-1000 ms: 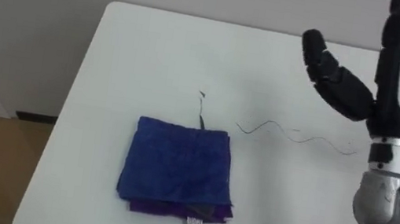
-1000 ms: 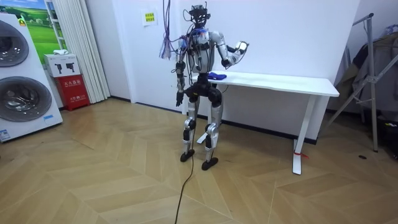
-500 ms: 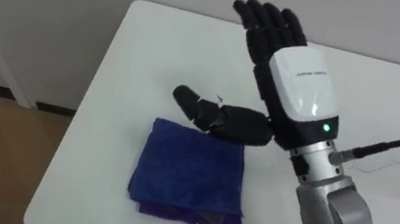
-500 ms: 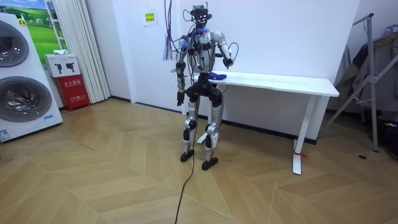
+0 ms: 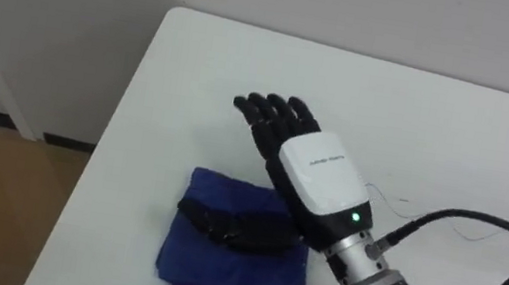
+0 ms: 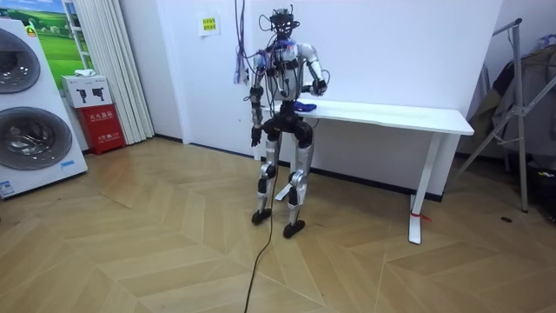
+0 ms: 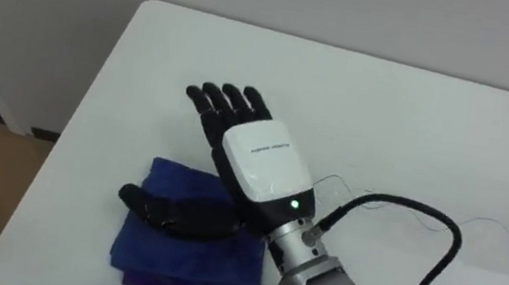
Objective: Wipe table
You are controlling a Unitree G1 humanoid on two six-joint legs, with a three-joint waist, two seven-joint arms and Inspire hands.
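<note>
The right hand (image 5: 315, 177) hovers over the folded blue cloth (image 5: 220, 271) near the left front corner of the tabletop (image 5: 458, 133). Its fingers (image 5: 274, 115) are straight and hold nothing. They point away from the robot, past the cloth's far edge, while the thumb stretches leftward across the cloth; contact cannot be confirmed. The cloth therefore lies under the palm and thumb, on the robot's side of the fingertips, and this hand is far nearer than the left hand (image 6: 254, 136), which hangs at the robot's side.

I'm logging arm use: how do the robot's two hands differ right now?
The right hand is up at table height, over the white table; the left hand hangs low beside the robot's hip. The right hand, fingers straight, spreads its thumb over the blue cloth; the left hand is well away from the cloth.
</note>
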